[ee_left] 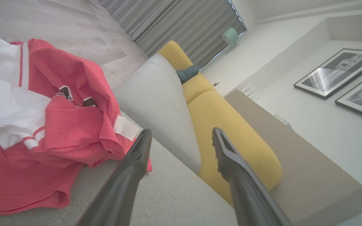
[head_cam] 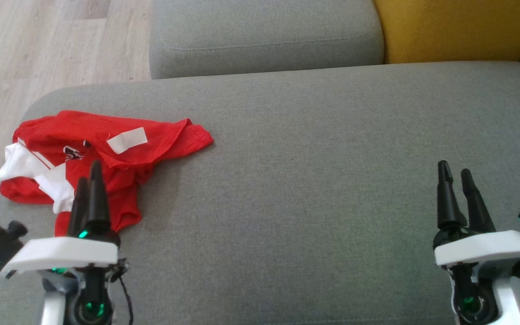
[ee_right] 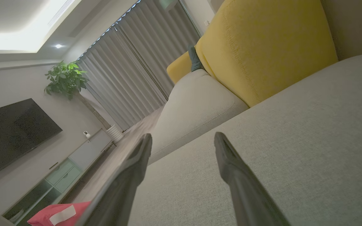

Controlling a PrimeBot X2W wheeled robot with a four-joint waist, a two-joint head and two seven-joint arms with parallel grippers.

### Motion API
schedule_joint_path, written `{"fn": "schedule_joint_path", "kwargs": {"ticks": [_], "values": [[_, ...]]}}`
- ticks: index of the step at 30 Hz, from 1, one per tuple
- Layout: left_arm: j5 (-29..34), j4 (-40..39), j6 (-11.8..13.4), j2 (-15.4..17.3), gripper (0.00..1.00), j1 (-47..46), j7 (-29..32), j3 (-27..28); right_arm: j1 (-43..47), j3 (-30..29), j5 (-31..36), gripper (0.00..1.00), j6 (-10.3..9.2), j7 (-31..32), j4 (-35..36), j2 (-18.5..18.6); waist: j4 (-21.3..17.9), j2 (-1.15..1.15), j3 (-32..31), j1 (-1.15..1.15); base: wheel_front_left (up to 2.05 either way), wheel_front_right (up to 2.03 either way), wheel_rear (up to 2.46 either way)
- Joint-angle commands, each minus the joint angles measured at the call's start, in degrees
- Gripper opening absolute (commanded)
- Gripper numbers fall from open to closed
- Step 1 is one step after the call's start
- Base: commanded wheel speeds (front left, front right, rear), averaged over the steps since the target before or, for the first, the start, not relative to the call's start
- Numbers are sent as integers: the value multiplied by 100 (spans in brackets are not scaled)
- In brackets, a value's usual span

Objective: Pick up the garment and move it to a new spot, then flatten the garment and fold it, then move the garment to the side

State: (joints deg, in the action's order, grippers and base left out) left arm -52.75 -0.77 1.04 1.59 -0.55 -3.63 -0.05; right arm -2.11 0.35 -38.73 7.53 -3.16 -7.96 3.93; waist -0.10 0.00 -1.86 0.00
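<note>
Garment (head_cam: 106,153), red with white panels, lies crumpled on the grey sofa seat (head_cam: 309,180), just ahead of the left gripper (head_cam: 88,174) and a little to its left. In the left wrist view the garment (ee_left: 58,125) is heaped beside the left finger, whose tip sits at the cloth's edge; whether it touches the cloth I cannot tell. That gripper (ee_left: 181,131) is spread wide with nothing between its fingers. The right gripper (head_cam: 454,168) is well apart from the garment, over bare seat, likewise released and holding nothing. Its wrist view has the garment (ee_right: 58,213) far off to its left.
</note>
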Motion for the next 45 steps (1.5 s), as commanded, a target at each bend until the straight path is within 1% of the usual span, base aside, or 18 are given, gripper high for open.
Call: {"fn": "schedule_joint_path", "kwargs": {"ticks": [1, 5, 7, 11, 18, 22, 23, 28, 30, 33, 38, 40, 42, 45], "values": [[188, -290, 29, 80, 100, -235, -56, 30, -360, 119, 226, 100, -2, -93, 274, 71, 0, 0, -3, 0, 0, 0, 0], [761, -326, 22, 110, 100, -225, -123, -172, -338, 255, 654, 100, -2, -161, 304, 121, 0, 0, -11, 0, 0, 0, 0], [1071, -355, 72, 170, 100, -221, -156, -300, -321, 281, 839, 100, -2, -194, 311, 109, -3, 0, -16, 0, 0, 0, 0], [1505, -352, 277, 284, 100, -191, -223, -554, -265, 301, 1192, 100, -2, -262, 287, 56, -7, 0, -32, 0, 0, 0, 0], [2166, -256, 607, 614, 100, -191, -340, -1130, -168, 294, 1766, 100, -3, -380, 256, -55, -3, 0, -70, 0, 0, 0, 0], [2493, -221, 877, 786, 100, -229, -407, -1438, -138, 311, 2108, 100, -3, -448, 276, -86, 10, 0, -88, 0, 0, 0, 0], [2648, -208, 1007, 877, 100, -252, -441, -1589, -126, 318, 2264, 100, -3, -482, 255, -96, 15, 0, -99, 0, 0, 0, 0], [2946, -204, 1328, 1047, 100, -309, -525, -1904, -111, 300, 2588, 100, -3, -566, 233, -111, 25, 0, -118, 0, 0, 0, 0], [3042, -201, 1436, 1099, 100, -325, -558, -2018, -86, 302, 2596, 100, -3, -600, 231, -114, 24, 0, -124, 0, 0, 0, 0], [3150, -205, 1522, 1155, 100, -344, -592, -2134, -57, 320, 2627, 100, -3, -634, 235, -114, 22, 0, -128, 0, 0, 0, 0], [3546, -203, 1752, 1329, 100, -419, -675, -2463, -16, 390, 2999, 100, -3, -718, 274, -114, 9, 0, -130, 0, 0, 0, 0], [3600, -243, 1866, 1338, 100, -432, -708, -2536, 5, 438, 3011, 100, -3, -752, 253, -113, 6, 0, -132, 0, 0, 0, 0], [3561, -319, 1955, 1303, 100, -419, -742, -2548, 18, 443, 2860, 100, -3, -786, 219, -112, 6, 0, -134, 0, 0, 0, 0], [3370, -449, 1999, 1173, 100, -327, -792, -2415, 15, 395, 2670, 100, -4, -836, 199, -112, 9, 0, -141, 0, 0, 0, 0]]}}
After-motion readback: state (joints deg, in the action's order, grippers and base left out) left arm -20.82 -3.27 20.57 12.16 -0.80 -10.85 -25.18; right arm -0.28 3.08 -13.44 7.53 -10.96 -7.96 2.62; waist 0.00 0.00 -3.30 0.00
